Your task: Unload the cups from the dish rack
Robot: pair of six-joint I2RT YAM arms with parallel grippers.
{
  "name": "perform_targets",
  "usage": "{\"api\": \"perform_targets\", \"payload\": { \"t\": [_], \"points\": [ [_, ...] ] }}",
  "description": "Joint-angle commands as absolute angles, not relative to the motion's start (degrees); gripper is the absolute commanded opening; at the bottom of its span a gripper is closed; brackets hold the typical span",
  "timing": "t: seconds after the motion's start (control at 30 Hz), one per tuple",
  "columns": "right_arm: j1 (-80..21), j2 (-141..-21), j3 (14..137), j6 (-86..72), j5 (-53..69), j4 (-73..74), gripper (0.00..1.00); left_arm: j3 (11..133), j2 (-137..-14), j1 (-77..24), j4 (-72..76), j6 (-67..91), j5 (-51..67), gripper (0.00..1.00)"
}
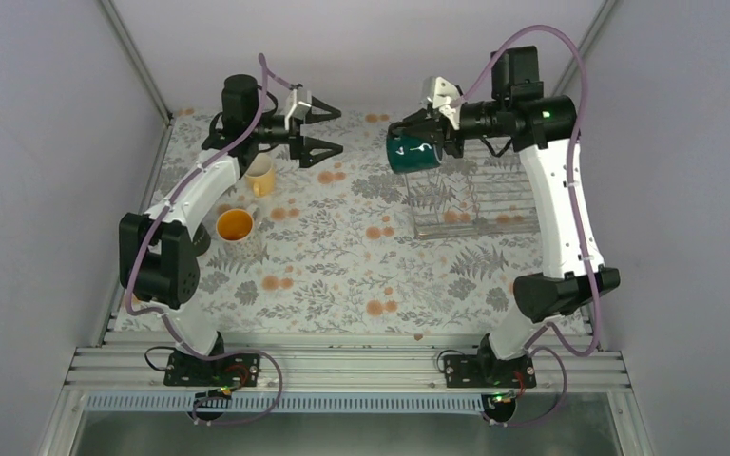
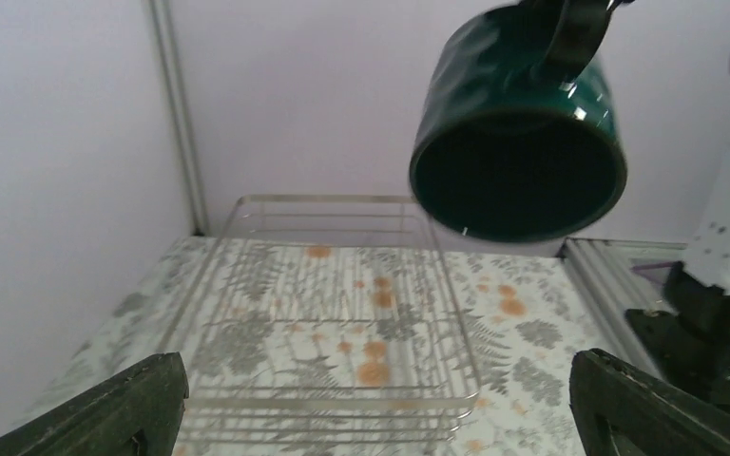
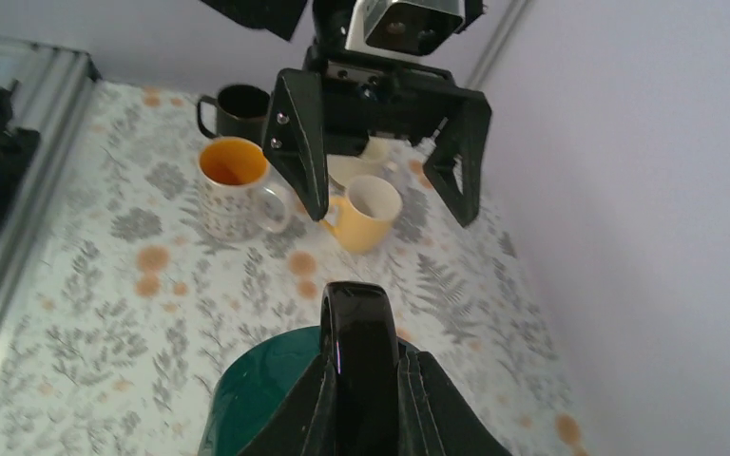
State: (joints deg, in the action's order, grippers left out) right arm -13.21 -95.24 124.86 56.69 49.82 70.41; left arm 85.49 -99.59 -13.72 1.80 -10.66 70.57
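Note:
My right gripper [image 1: 434, 133] is shut on the handle [image 3: 359, 332] of the dark green mug [image 1: 411, 152] and holds it in the air, tilted, over the left end of the silver wire dish rack [image 1: 470, 204]. The left wrist view shows the green mug [image 2: 518, 142] from its mouth, above the rack [image 2: 333, 313], which has no mug in it. My left gripper [image 1: 321, 128] is open and empty, held high and facing the green mug. Near the left arm stand a yellow mug [image 1: 261, 176] and a floral mug with an orange inside [image 1: 235, 228].
The right wrist view shows a black mug [image 3: 238, 109] and a cream mug [image 3: 356, 169], partly hidden behind the left gripper [image 3: 380, 152]. The floral tablecloth [image 1: 342, 256] covers the table. White walls close in the back and both sides.

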Motion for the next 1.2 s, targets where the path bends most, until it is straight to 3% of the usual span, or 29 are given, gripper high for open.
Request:
{"api": "perform_targets", "payload": {
  "t": [0.0, 0.53, 0.8, 0.97, 1.1, 1.17],
  "points": [
    [-14.4, -96.6, 124.3, 51.4, 60.7, 64.1, 0.03, 85.1, -99.4, -14.8, 11.1, -1.2, 78.0, 1.0],
    [-22.4, -101.7, 127.3, 41.2, 65.2, 54.0, 0.03, 84.2, -104.5, -15.8, 27.4, 11.4, 78.1, 1.0],
    [-23.0, -105.3, 130.1, 40.6, 65.0, 53.8, 0.03, 82.8, -106.9, -18.0, 46.4, 28.0, 82.1, 0.9],
    [-23.0, -107.3, 131.9, 40.7, 65.3, 54.0, 0.03, 82.3, -107.8, -18.9, 58.6, 39.5, 83.4, 0.78],
    [-23.0, -108.9, 133.1, 42.0, 65.7, 54.8, 0.03, 82.5, -107.6, -20.0, 60.3, 42.1, 84.0, 0.48],
    [-23.0, -109.1, 133.1, 42.1, 65.7, 54.9, 0.03, 82.1, -107.0, -20.4, 59.6, 41.8, 84.3, 0.39]
  ]
}}
